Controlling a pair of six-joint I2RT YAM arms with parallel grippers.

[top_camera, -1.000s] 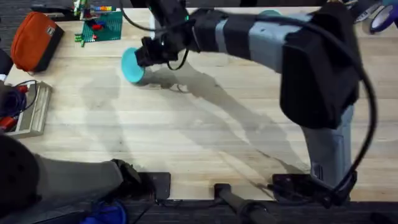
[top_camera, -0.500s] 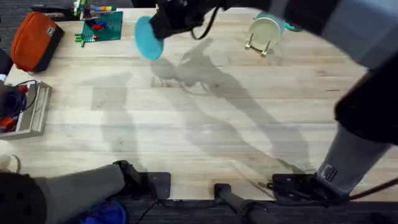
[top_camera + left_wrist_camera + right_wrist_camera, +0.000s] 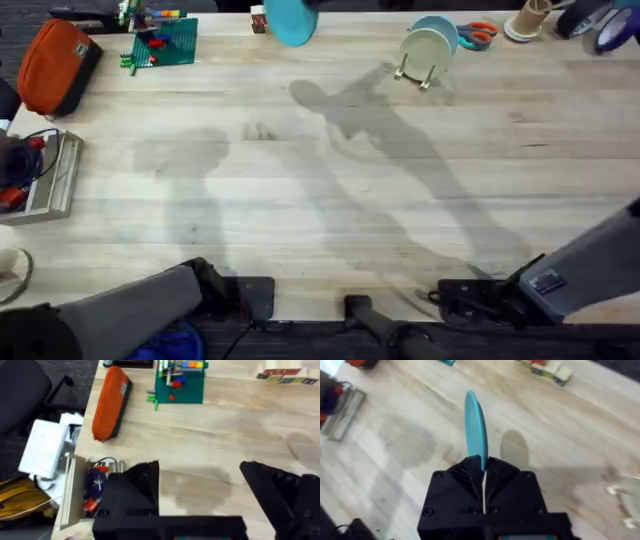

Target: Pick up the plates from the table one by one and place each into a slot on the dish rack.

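My right gripper [image 3: 483,471] pinching a turquoise plate [image 3: 475,425] on edge, held upright above the wooden table [image 3: 560,435], grey shadows on the planks below, pale rack [image 3: 626,502] blurred at the edge

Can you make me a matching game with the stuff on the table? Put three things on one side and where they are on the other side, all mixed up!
Things:
1. turquoise plate
2. cream-green plate
3. orange pouch

Places:
A. standing on edge in the dish rack
B. lying at the table's far left end
C. pinched on edge in the right gripper, up off the table

Pairs: 1-C, 2-A, 3-B
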